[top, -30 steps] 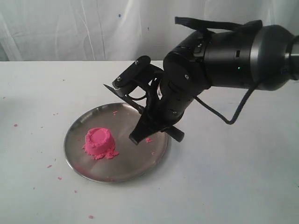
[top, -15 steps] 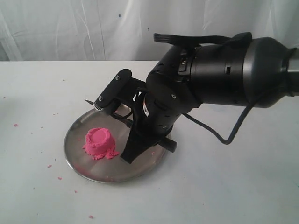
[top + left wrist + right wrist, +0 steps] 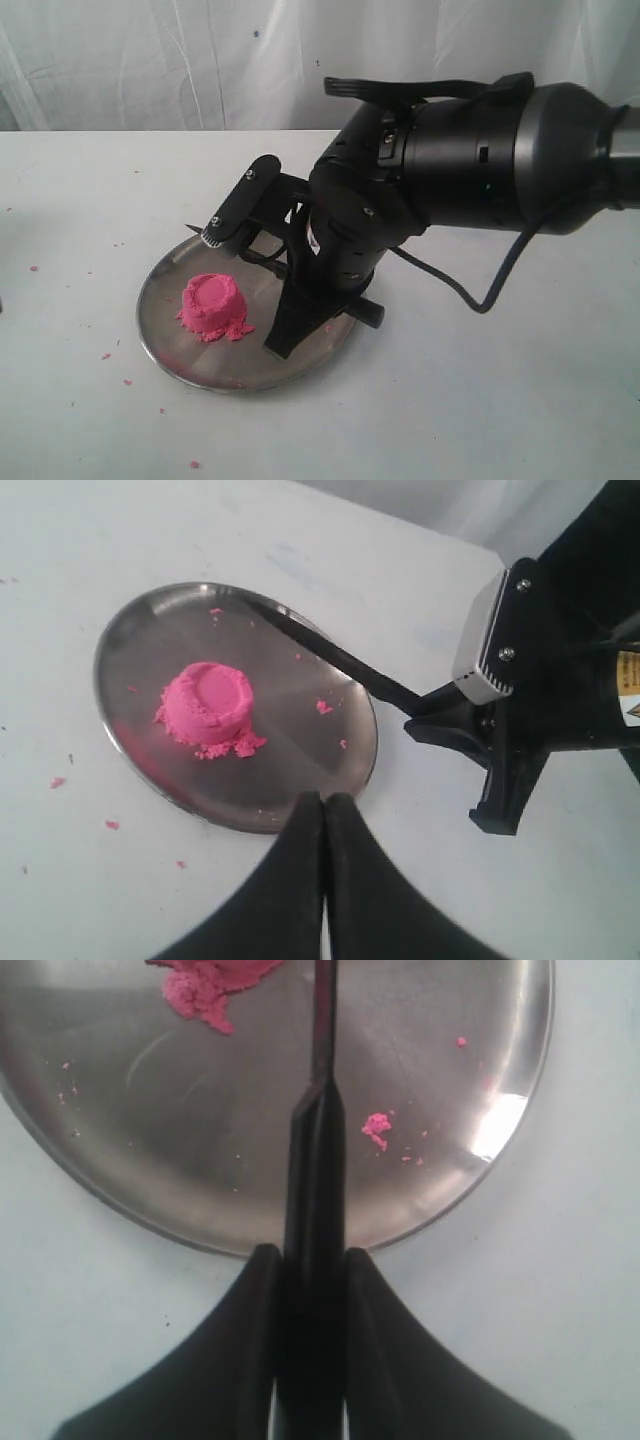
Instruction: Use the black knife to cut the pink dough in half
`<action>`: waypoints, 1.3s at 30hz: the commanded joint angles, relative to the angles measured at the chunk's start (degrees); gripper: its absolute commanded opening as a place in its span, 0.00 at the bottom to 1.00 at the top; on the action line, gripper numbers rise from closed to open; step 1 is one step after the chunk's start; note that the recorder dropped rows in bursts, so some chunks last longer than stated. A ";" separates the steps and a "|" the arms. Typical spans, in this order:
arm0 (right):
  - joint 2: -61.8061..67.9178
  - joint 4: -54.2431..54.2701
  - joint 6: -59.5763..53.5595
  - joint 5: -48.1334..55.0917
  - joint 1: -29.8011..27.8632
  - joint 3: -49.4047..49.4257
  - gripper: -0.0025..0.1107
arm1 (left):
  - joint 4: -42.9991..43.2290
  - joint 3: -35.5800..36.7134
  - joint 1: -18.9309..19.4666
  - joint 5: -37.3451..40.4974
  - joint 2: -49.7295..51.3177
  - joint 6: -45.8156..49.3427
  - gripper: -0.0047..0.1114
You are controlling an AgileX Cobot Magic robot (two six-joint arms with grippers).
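Note:
The pink dough (image 3: 212, 300) is one whole cup-shaped lump on the left half of a round metal plate (image 3: 160, 345). My right gripper (image 3: 288, 336) is shut on the handle of the black knife (image 3: 262, 258). The blade slants over the plate just past the dough without touching it. In the right wrist view the right gripper (image 3: 312, 1256) clamps the knife (image 3: 322, 1030), with the dough (image 3: 215, 974) beside the blade at the frame's edge. In the left wrist view the left gripper (image 3: 322, 800) is shut and empty near the plate's rim (image 3: 120, 735), facing the dough (image 3: 210, 695) and knife (image 3: 330, 655).
Pink crumbs lie on the plate (image 3: 377, 1125) and on the white table (image 3: 104, 355) around it. A white curtain hangs behind the table. The bulky right arm (image 3: 480, 160) hangs over the plate's right side, with a cable looping beside it.
The right arm has swung left and lower over the plate, bringing the knife blade close beside the dough. The dough has not moved.

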 commanded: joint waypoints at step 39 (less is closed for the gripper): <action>12.34 1.95 4.72 -3.81 1.56 -5.63 0.02 | -22.55 -20.46 8.15 -10.55 60.10 41.04 0.04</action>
